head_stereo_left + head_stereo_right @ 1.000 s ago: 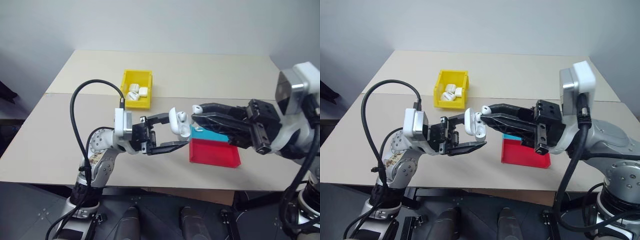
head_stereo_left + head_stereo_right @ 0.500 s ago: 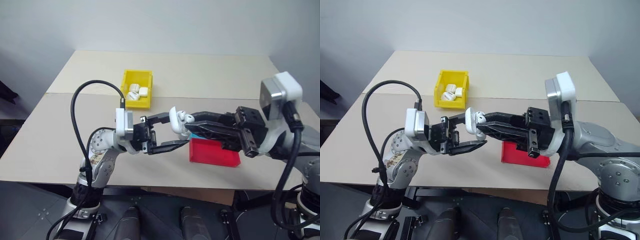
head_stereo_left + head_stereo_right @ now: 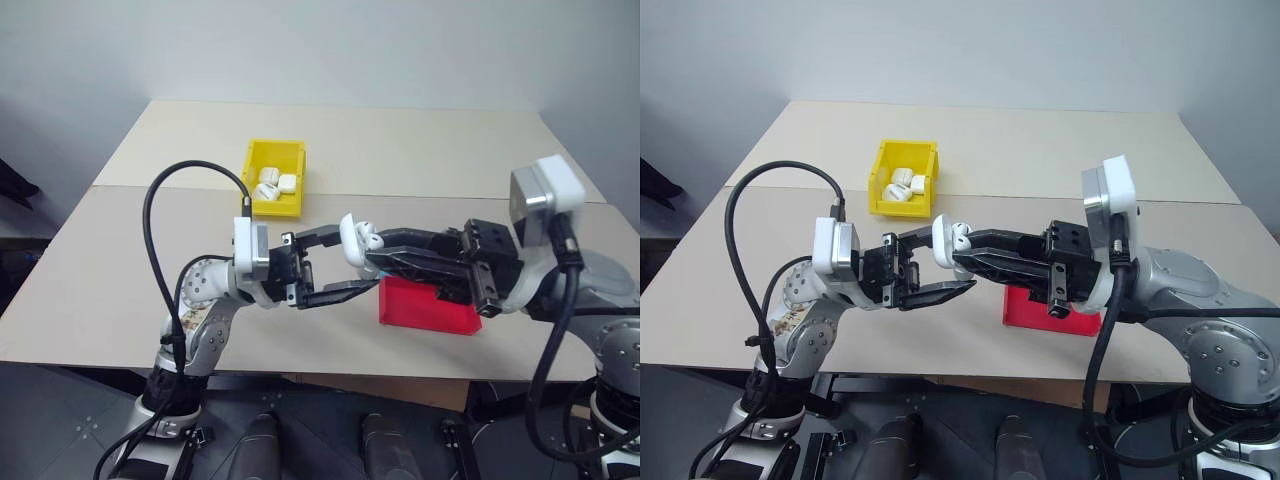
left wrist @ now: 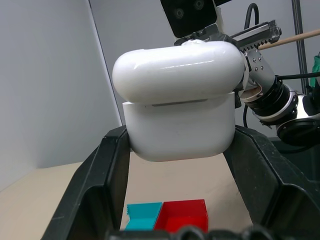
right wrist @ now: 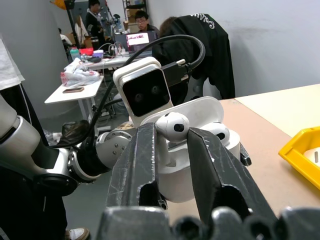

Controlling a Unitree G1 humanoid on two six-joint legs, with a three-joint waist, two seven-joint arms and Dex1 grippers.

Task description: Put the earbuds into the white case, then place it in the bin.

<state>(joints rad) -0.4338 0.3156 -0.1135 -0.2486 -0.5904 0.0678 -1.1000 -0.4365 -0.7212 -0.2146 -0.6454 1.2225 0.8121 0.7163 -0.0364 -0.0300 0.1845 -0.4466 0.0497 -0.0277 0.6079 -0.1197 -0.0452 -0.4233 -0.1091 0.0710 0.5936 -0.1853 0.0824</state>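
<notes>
My left gripper is shut on the white case, holding it in the air over the table's front with its lid flipped up. In the left wrist view the case sits clamped between the two black fingers. My right gripper reaches in from the right, its tips at the case's open top. The right wrist view shows an earbud between those fingers, stem pointing down into the case. A second earbud sits in the case beside it. The yellow bin stands farther back on the table.
Several white cases lie inside the yellow bin. A shallow red tray with a blue part lies on the table below my right gripper. In the right wrist view, people and cluttered desks stand beyond the table.
My right gripper has moved down and slightly left, bringing the earbud from a short gap away right up to the case's open top. The left gripper and case stayed put.
</notes>
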